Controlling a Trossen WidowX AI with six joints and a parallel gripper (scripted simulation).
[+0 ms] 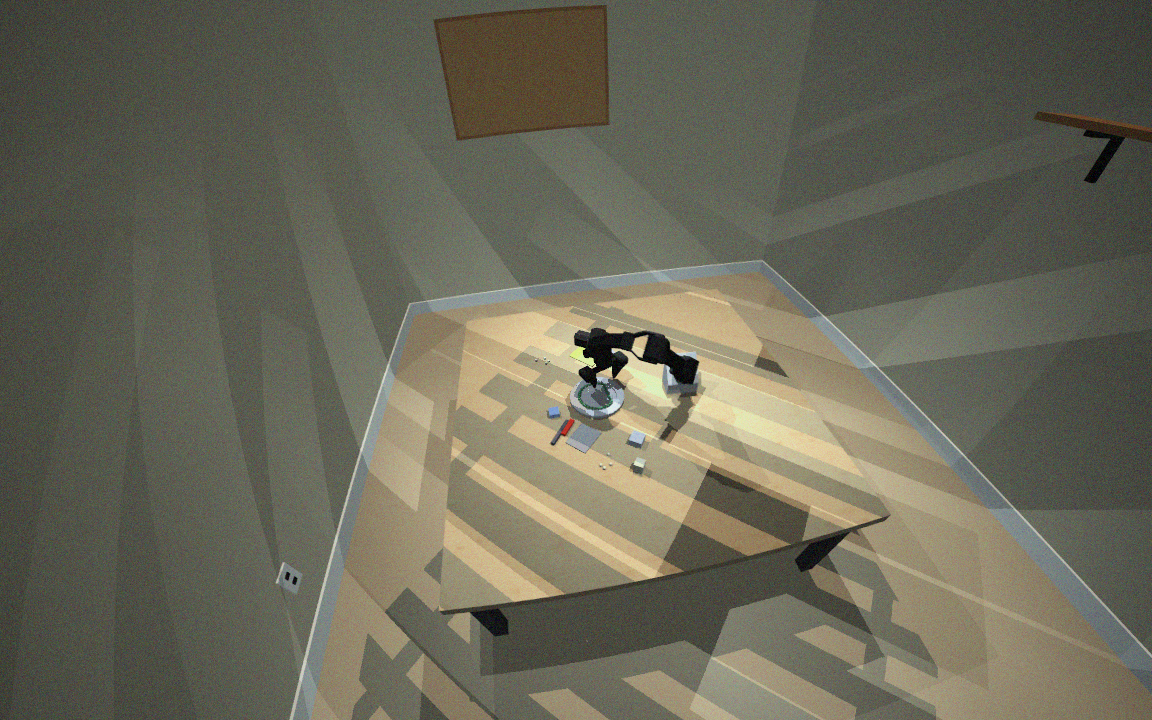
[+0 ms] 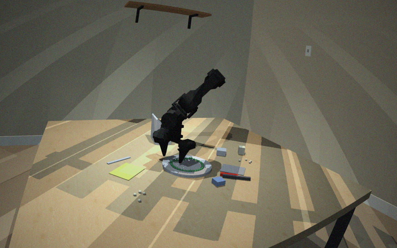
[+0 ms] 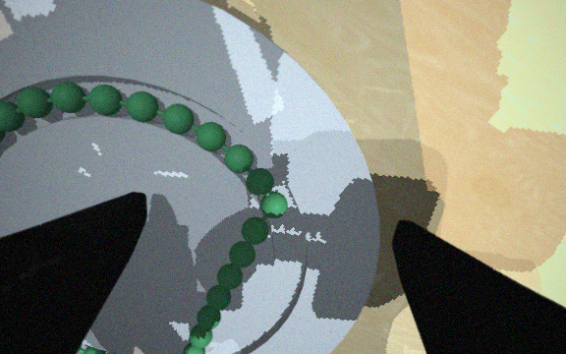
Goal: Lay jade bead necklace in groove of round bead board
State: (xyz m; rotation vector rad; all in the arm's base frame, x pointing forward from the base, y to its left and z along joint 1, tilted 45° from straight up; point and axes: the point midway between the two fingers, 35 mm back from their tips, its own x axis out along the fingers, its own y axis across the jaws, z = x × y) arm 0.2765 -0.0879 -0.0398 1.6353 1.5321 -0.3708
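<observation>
your black two-fingered gripper (image 1: 604,374) (image 2: 172,157) (image 3: 273,218) stands wide apart over the round grey bead board (image 1: 573,402) (image 2: 169,172) (image 3: 312,113), with nothing clamped between its fingers. one fingertip hangs over the board's middle, the other out past its rim, a spread that likely frees the beads without dragging them.

the green jade bead necklace (image 1: 579,400) (image 2: 189,171) (image 3: 104,99) lies on the board as a loop. along the stretch by the board's far-side arc in the wrist view, beads sit in the curved groove; near the gripper, the line turns at a corner and cuts inward, leaving part of the groove bare. that stretch probably needs nudging outward next, gently, since a tug could lift seated beads.

the board is the only container you have to fill, and its groove holds just part of the strand. beside the board lie a blue block (image 1: 553,411) (image 2: 218,181) and a flat yellow-green square (image 1: 582,356) (image 2: 127,171), probably set aside as bystanders.
</observation>
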